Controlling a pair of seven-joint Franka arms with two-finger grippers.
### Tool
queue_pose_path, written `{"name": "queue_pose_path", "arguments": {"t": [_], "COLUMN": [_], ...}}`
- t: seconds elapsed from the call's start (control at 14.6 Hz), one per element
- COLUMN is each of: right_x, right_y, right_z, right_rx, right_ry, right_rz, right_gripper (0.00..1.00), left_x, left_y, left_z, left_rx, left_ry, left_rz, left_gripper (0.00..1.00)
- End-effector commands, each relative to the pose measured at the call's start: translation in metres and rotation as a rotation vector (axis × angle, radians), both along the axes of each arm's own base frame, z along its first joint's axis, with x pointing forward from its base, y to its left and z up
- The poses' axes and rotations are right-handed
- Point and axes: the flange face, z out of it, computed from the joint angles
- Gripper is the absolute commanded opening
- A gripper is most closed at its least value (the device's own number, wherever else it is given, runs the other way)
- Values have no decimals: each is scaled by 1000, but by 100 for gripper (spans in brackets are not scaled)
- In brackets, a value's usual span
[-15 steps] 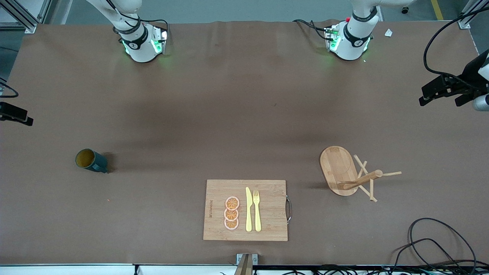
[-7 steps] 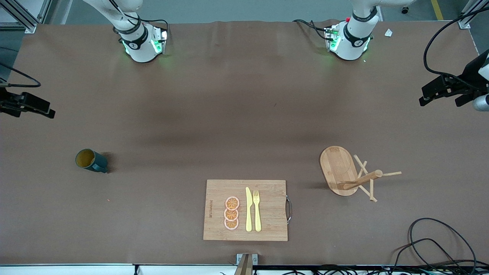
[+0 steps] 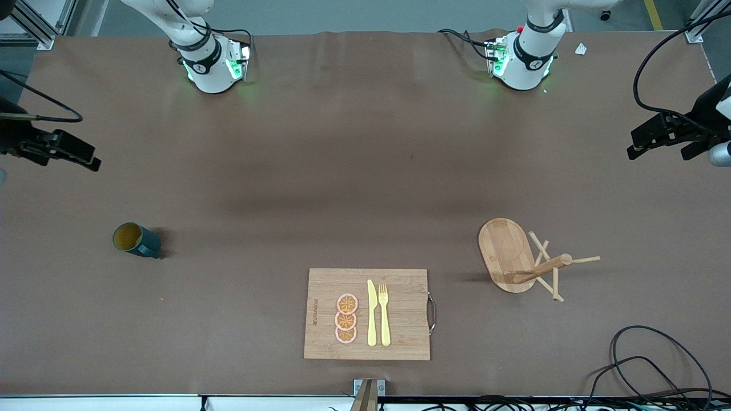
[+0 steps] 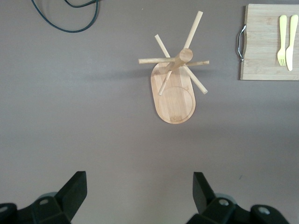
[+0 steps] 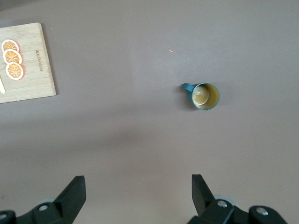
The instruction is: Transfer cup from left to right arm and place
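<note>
The rectangular bamboo cutting board (image 4: pixel 268 44) is cut by the left wrist view's edge, leaving only its metal-handled end; in the right wrist view only its end with the orange slices shows; the pale yellow plastic knife (image 5: pixel 1 86) is a sliver there; the small white scrap (image 3: pixel 581 49) near the left arm's base is too small to identify; the black cables (image 3: pixel 645 365) run out of the front view.

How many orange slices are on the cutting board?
3. The orange slices lie in a row on the cutting board, beside the yellow knife, toward the right arm's end. None appears hidden.
</note>
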Motion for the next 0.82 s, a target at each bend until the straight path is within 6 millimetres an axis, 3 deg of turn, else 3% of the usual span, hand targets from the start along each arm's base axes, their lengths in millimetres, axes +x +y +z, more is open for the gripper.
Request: {"name": "queue_pose_path", "arguments": {"t": [0.0,0.75], "right_x": [-6,-11], "right_y": [3,7], "right_z": [4,9], "right_rx": [-12,-35], "right_ry": [-2,-25], "right_rz": [-19,-19], "right_gripper": [100,100], "left_x": [3,4], "left_y": [1,2], "left_z": [7,8], "left_rx": [16,15], "left_ry": [-46,-59], "left_rz": [4,6], "left_gripper": [100,100]}}
